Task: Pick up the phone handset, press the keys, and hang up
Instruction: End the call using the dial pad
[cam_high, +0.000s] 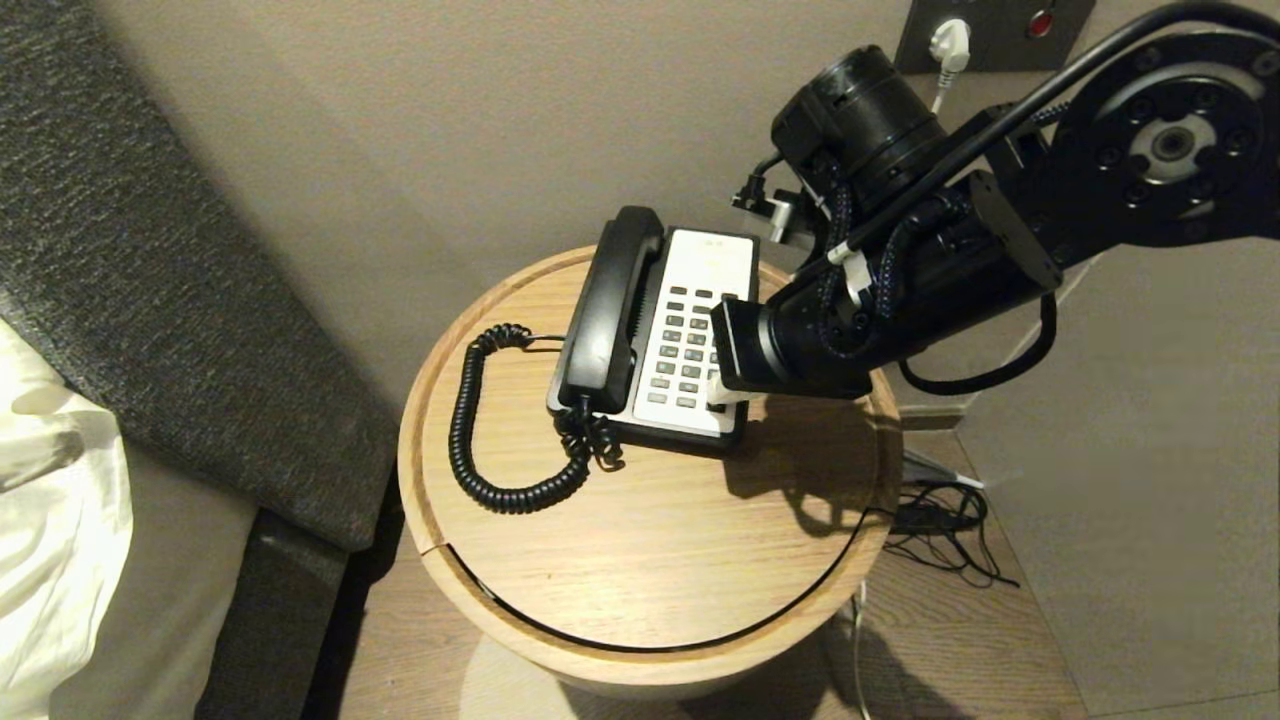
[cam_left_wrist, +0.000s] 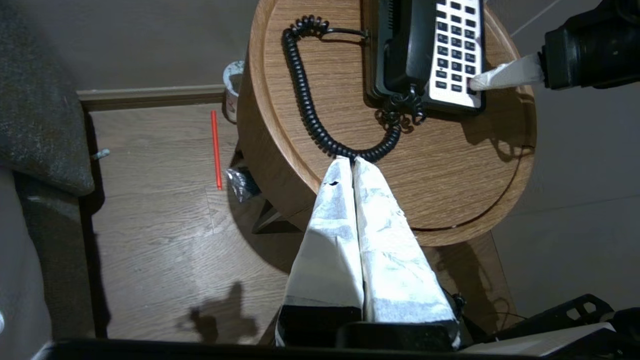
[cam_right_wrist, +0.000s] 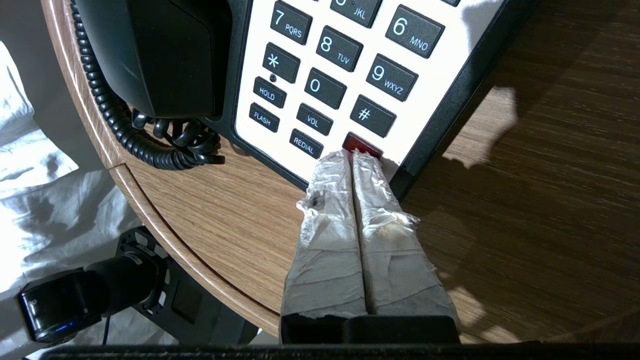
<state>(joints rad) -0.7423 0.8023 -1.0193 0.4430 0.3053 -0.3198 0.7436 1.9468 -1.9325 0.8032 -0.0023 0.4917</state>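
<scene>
On the round wooden tabletop (cam_high: 640, 540) in your head view, the phone handset (cam_high: 607, 310) lies in its cradle, to the left of the keys (cam_high: 688, 345). Your right gripper (cam_high: 722, 392) reaches over the keypad's lower right corner. In your left wrist view, the left gripper (cam_left_wrist: 351, 161) hangs above the tabletop's edge, jaws pressed together and empty, with the coiled cord (cam_left_wrist: 310, 95) just past their tips. In your right wrist view, the right jaws are closed, tips at the red key (cam_right_wrist: 362, 144).
</scene>
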